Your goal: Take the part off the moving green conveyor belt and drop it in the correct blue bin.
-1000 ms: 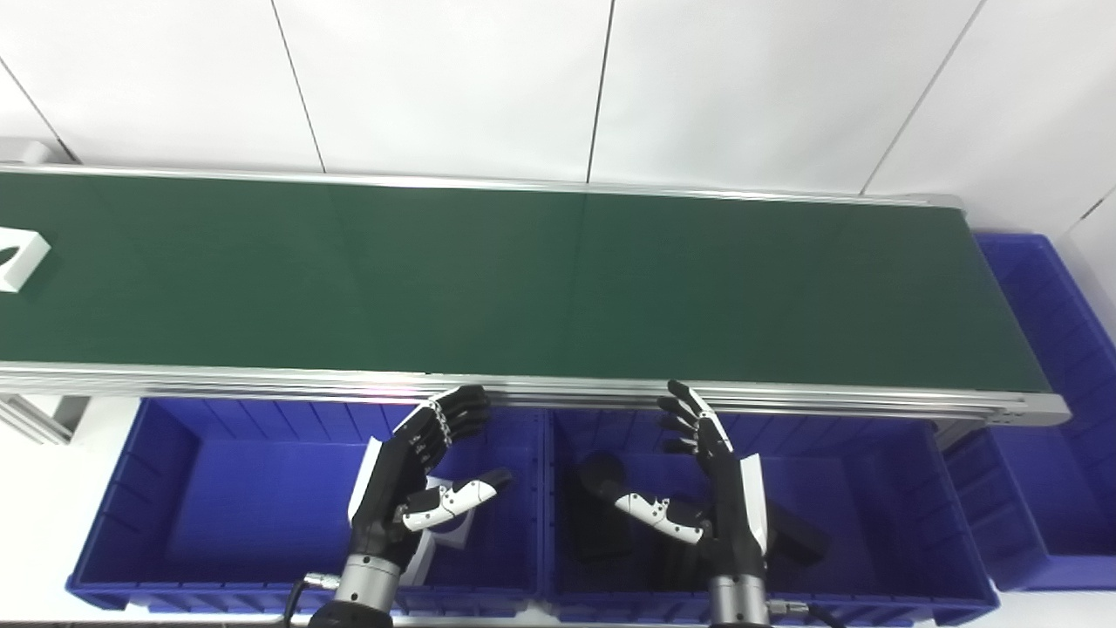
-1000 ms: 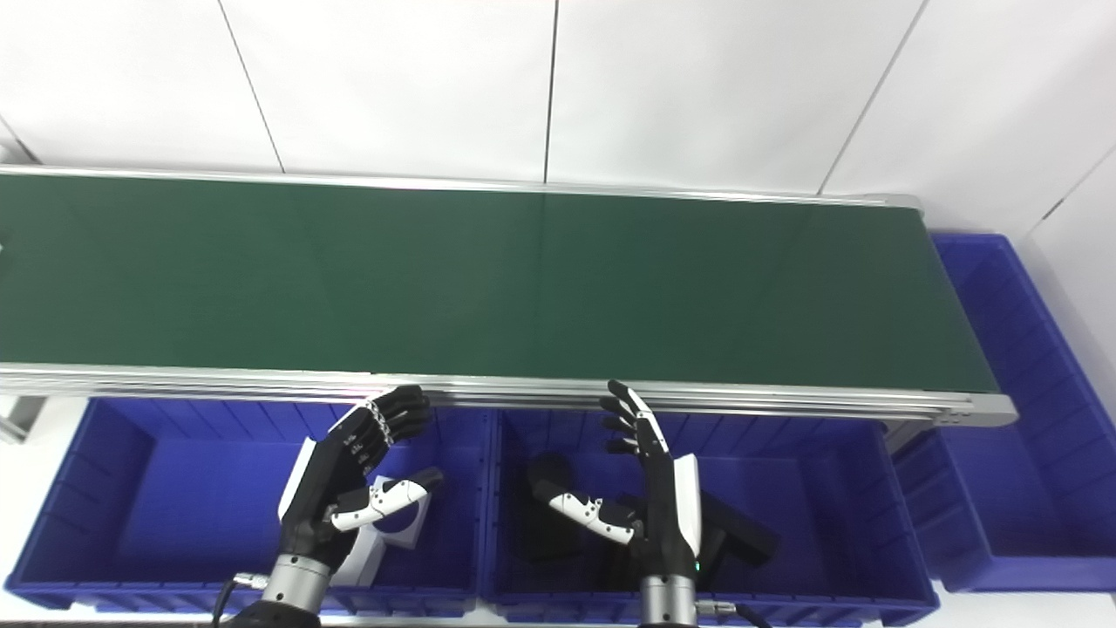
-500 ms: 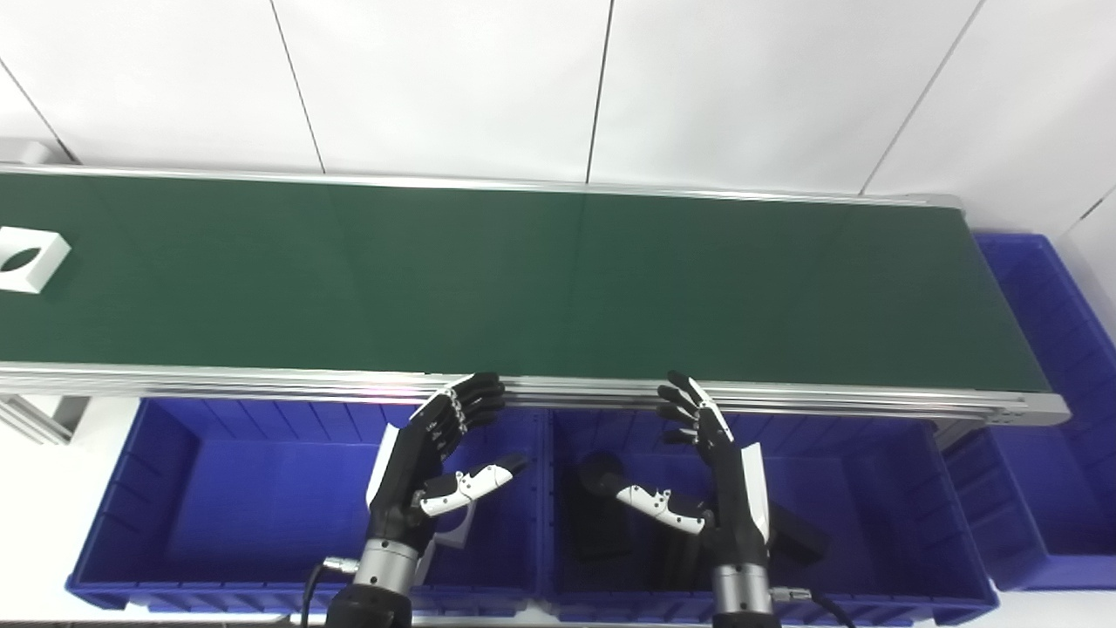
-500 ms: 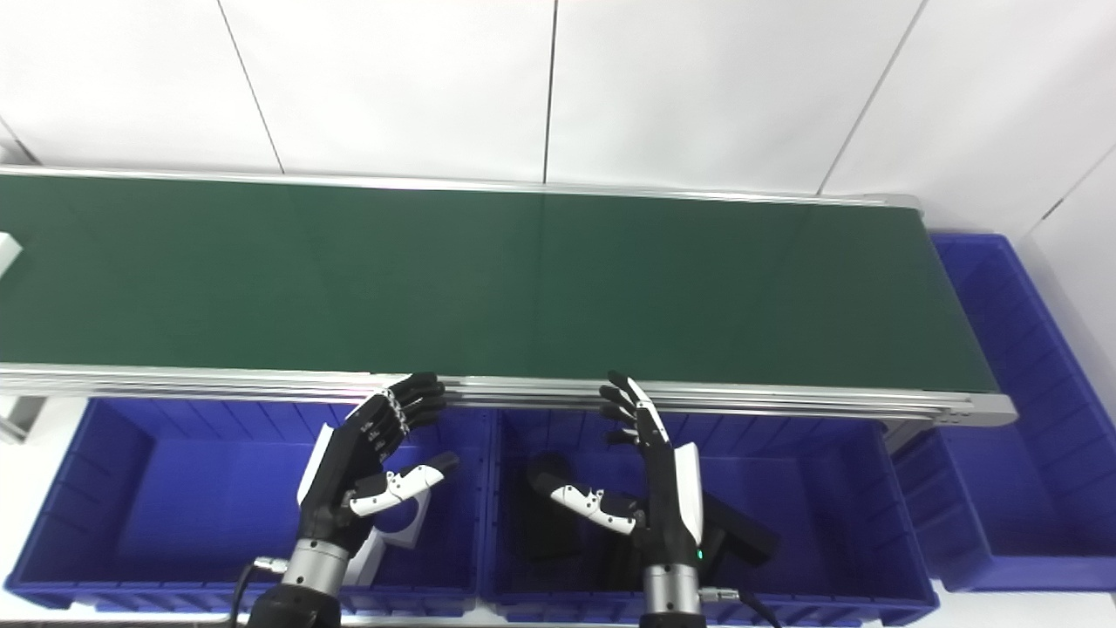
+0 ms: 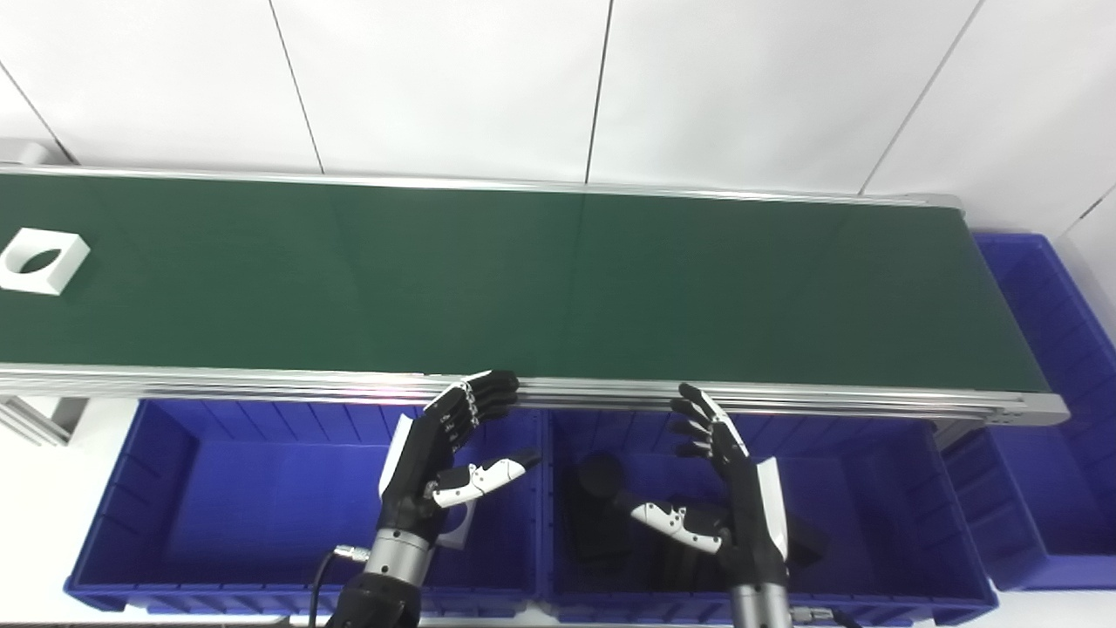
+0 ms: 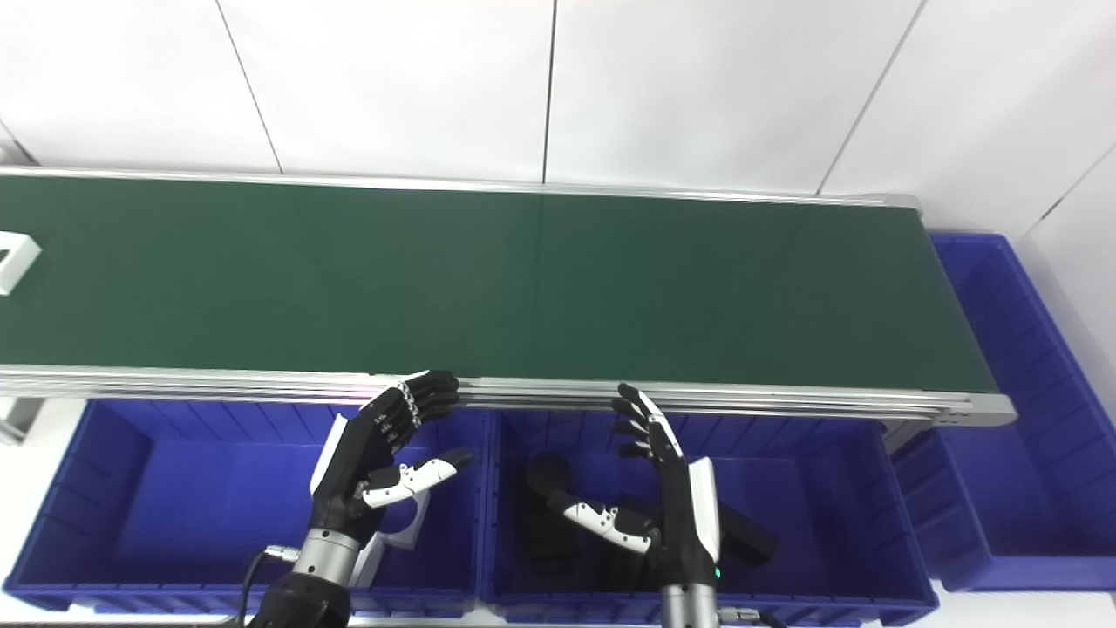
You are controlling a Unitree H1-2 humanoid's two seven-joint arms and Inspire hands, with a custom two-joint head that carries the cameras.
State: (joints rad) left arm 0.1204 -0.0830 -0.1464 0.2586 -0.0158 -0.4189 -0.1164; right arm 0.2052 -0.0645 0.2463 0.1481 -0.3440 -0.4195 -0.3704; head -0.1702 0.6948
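A white square part with a round hole lies at the far left of the green conveyor belt, only its edge showing in the right eye view. My left hand hovers open over the left blue bin, fingertips near the belt's front rail. My right hand is open above the middle blue bin. Neither hand holds anything. Both are far to the right of the part.
A white part lies in the left bin, partly hidden by my left hand. Black parts lie in the middle bin. A third blue bin stands past the belt's right end. A white panelled wall rises behind the belt.
The white part has ridden rightward into fuller view on the belt. My left hand has moved up and right toward the rail; my right hand has dropped slightly and shifted right.
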